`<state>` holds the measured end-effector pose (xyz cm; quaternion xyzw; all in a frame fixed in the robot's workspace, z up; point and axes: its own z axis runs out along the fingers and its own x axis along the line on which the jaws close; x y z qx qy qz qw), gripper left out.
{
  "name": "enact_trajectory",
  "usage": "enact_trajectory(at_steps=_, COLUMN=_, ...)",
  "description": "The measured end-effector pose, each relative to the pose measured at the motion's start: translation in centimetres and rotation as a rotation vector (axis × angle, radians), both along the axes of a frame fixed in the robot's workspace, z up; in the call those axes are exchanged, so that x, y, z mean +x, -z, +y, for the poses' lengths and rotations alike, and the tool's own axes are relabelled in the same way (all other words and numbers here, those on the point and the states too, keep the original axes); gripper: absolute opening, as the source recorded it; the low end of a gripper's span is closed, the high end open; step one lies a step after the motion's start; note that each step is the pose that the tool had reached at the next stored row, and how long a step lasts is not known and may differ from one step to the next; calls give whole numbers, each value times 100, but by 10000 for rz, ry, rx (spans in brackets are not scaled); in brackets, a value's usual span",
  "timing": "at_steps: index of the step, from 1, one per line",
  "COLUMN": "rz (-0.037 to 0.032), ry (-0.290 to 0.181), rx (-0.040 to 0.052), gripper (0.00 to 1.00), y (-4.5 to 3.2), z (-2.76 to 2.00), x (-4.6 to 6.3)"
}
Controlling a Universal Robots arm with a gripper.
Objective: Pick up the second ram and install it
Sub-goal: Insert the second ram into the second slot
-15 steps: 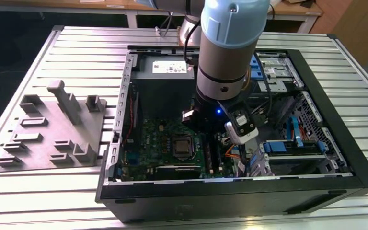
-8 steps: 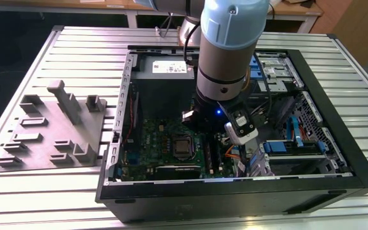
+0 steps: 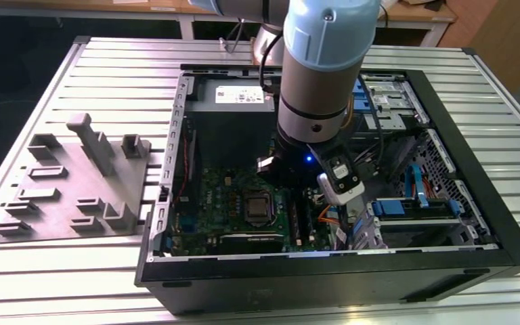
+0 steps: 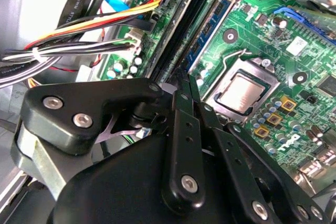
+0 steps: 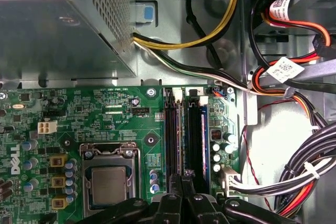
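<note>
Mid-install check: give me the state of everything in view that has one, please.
Black metal computer case: side open, lying flat.
Dark blue-green memory stick: standing upright in the green motherboard.
Black pincer: shut, tips low over the long black slots.
Silver processor socket: lever latched, no cooler fitted.

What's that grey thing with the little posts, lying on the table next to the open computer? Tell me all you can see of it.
The grey block is a matte, plastic-looking flat plate with raised shapes on top: several low, bracket-like holders and one tall upright post near its far edge. It lies flat on the ribbed metal table, on the exterior view's left, close beside the open computer case. Whether it touches the case I cannot tell.
</note>
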<state>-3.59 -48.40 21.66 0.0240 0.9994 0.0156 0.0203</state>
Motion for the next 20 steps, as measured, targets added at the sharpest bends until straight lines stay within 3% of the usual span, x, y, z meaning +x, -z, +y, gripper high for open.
enact_trajectory(at_steps=10, rz=-5, ry=1, rx=15, gripper=12, y=9, z=2, x=0)
enact_trajectory(at_steps=11, rz=-2, ry=0, rx=5, gripper=19, y=5, z=1, x=0)
enact_trajectory(at_steps=15, rz=0, ry=0, rx=1, gripper=19, y=-1, z=0, x=0)
enact_trajectory(at_steps=20, rz=0, ry=0, rx=-16, gripper=19, y=-126, z=0, x=0)
